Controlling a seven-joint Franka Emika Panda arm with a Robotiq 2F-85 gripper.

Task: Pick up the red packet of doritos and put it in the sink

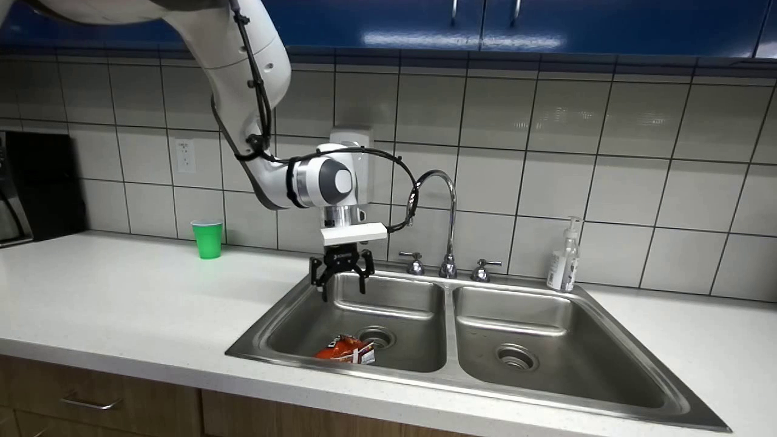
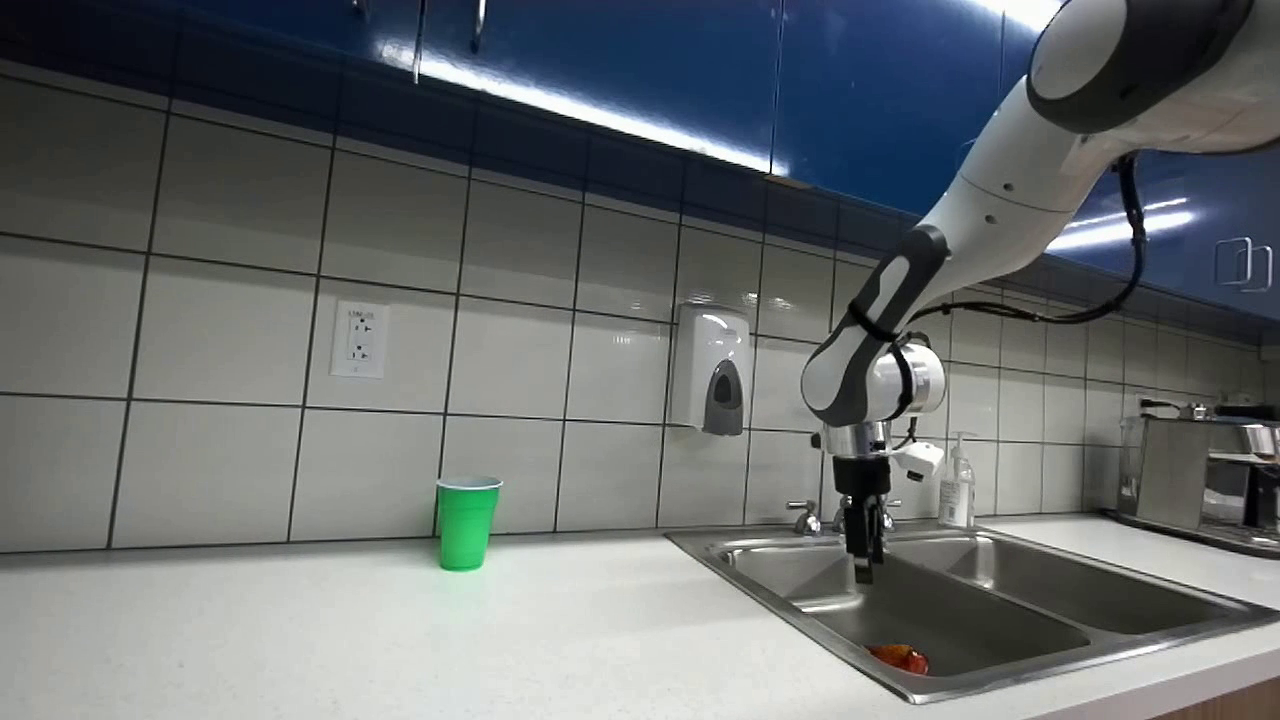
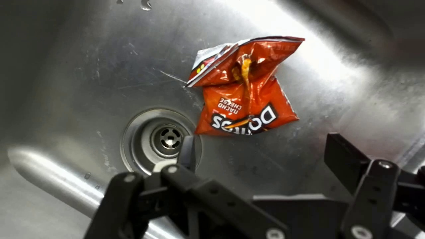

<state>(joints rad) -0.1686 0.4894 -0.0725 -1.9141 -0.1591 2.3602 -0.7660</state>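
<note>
well, red packet [image 3: 247, 94] in sink [image 1: 450, 321]

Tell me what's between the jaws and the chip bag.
Nothing but open air. In the wrist view the chip bag shows unblocked, and across the gap to the open jaws only bare sink and part of the drain appear beneath.

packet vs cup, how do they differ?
Colour: the packet is red, the cup green. Pose: the packet lies in the sink, the cup stands upright on the counter. Shape: the packet is a creased bag, the cup tapers downward. Shared: the open gripper holds neither.
</note>
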